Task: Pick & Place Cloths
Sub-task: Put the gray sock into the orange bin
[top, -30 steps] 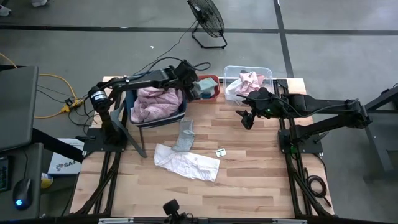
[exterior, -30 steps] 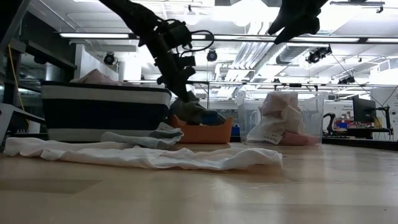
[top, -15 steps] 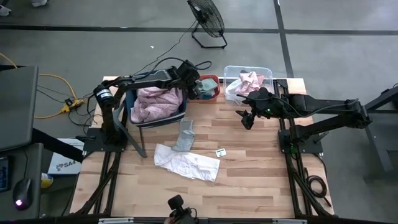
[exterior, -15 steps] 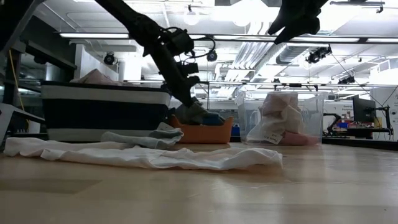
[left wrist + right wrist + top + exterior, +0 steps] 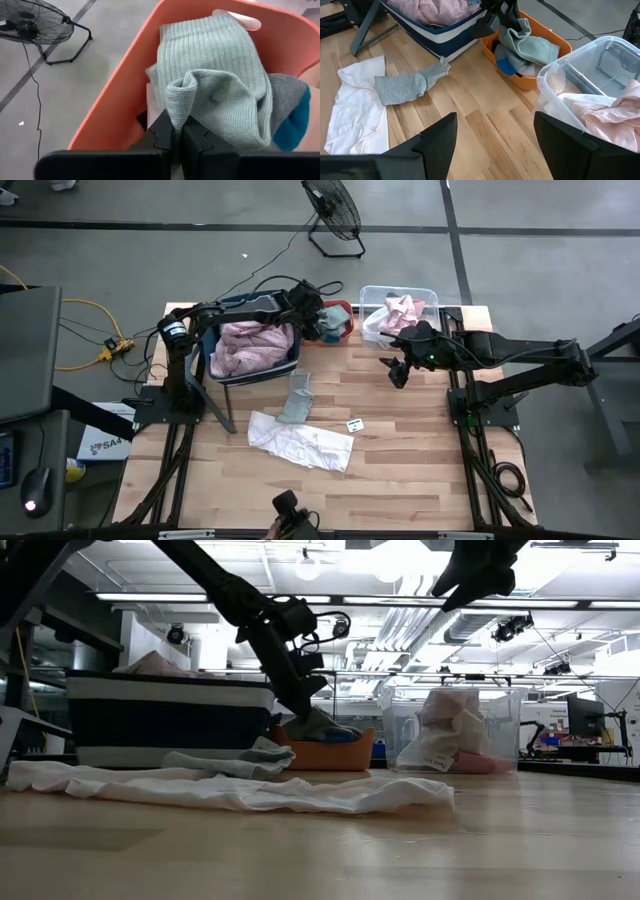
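Sock: grey-green ribbed sock bunched inside the orange bin, a fold of it pinched at the fingertips of the left gripper.
Left gripper: clenched on that fold, reaching down into the orange bin; in the high view the left gripper sits over the bin, with the dark basket just beside it.
Blue patch: a blue-and-grey piece lies under the sock, just beside the gripper's tips, also in the bin.
Right gripper: fingers spread, nothing between them; the right gripper hangs above bare table, near the clear bin and well apart from the left gripper.
Pink cloth: pale pink cloth heaped in the clear bin, just ahead of the right gripper.
Basket: dark basket holding a larger pink cloth, beside the left arm.
Grey cloth: grey cloth flat on the table, left of the right gripper, below the basket's edge.
White cloth: white cloth spread on the table, touching the grey cloth, well apart from both grippers.
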